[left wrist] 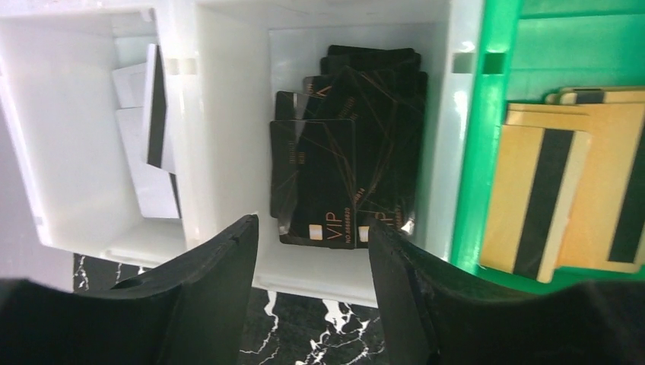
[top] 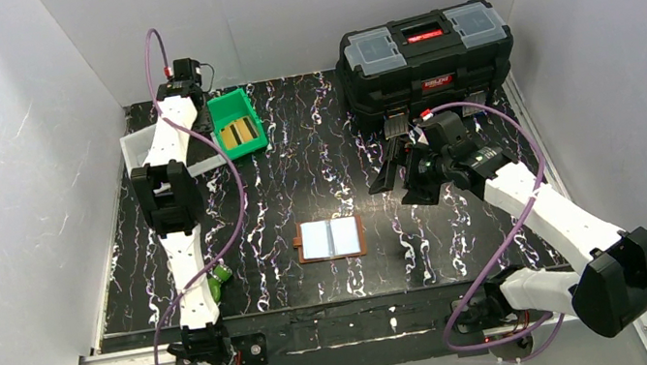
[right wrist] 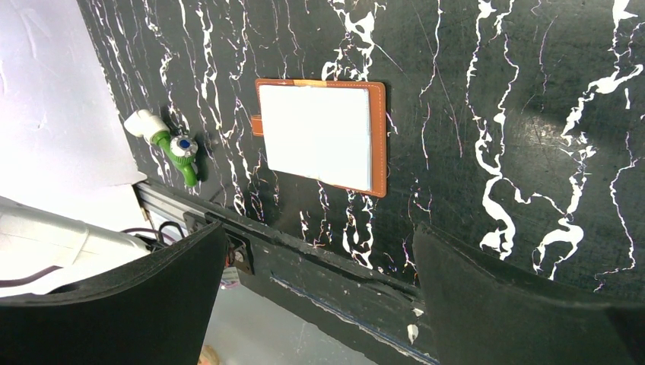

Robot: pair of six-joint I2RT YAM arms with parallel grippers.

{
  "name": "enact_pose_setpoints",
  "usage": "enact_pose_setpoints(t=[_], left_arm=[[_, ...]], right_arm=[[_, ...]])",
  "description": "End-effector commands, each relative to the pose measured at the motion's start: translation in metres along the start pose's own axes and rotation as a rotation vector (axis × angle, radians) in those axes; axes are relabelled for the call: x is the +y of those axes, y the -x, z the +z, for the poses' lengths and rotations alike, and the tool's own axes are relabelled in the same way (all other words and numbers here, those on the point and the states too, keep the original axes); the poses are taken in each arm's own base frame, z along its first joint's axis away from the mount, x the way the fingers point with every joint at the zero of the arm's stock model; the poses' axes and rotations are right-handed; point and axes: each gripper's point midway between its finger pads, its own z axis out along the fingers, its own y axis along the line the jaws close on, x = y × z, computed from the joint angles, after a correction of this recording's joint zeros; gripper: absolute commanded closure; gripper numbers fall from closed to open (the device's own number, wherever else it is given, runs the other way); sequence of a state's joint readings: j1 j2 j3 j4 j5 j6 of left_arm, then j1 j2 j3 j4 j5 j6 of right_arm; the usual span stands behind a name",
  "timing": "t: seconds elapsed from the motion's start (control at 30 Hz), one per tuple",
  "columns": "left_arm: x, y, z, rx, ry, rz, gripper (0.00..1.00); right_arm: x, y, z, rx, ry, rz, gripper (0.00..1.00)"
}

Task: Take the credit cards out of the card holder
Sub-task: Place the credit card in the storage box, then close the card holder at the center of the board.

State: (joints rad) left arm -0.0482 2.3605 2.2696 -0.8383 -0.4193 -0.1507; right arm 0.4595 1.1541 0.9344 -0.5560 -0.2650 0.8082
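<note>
The brown card holder [top: 329, 238] lies open on the marble table, its glossy pale pockets facing up; it also shows in the right wrist view [right wrist: 323, 137]. I cannot tell whether any card is in it. Several black credit cards [left wrist: 342, 167] lie in a white bin [left wrist: 228, 152], with pale cards [left wrist: 148, 152] in its left compartment. Gold cards [left wrist: 563, 198] lie in the green bin [left wrist: 479, 152]. My left gripper [left wrist: 312, 224] is open and empty just above the white bin's near edge. My right gripper [right wrist: 319, 232] is open and empty, raised to the right of the card holder [top: 398, 180].
A big black toolbox [top: 425, 54] stands at the back right, just behind my right gripper. The green bin [top: 237, 123] and white bin [top: 138, 151] sit at the back left. A small green and white object [top: 220, 277] lies near the left arm's base, also in the right wrist view [right wrist: 171, 144].
</note>
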Motion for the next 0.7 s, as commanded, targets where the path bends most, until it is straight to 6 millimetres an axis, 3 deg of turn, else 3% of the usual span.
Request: enact_pose_setpoints(t=[0.0, 0.17, 0.33, 0.67], left_arm=[[0.003, 0.032, -0.059, -0.105, -0.103, -0.077, 0.44], [-0.004, 0.035, -0.088, -0.12, -0.206, -0.119, 0.44], [-0.014, 0.016, -0.121, -0.1, -0.319, -0.182, 0.43], [-0.045, -0.065, -0.183, -0.041, -0.532, -0.171, 0.39]], right_arm=[[0.002, 0.003, -0.001, -0.006, 0.003, -0.006, 0.02], [-0.001, 0.004, 0.002, -0.008, -0.006, -0.012, 0.02], [-0.006, 0.009, 0.006, -0.019, -0.039, -0.026, 0.02], [-0.013, 0.014, 0.017, -0.02, -0.071, -0.038, 0.02]])
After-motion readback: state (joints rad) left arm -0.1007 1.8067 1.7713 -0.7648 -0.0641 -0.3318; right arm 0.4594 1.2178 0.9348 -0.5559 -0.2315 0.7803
